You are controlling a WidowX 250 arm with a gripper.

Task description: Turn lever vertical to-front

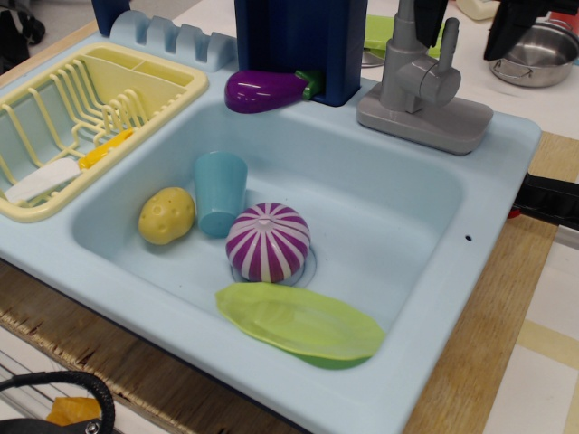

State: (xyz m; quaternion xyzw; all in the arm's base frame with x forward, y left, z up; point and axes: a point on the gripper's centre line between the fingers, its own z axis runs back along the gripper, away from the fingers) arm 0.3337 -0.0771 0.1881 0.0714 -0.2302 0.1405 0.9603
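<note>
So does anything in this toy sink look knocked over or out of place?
A few things do. The blue cup lies on its side in the basin, beside the potato. The green dish leans tilted against the sink's front wall. The eggplant lies on the back rim. Nothing looks spilled or broken.

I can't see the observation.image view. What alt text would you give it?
A grey toy faucet's lever stands upright, with the open end effector straddling it from above. In the blue sink below lie a potato, cup, striped onion and green plate.
</note>
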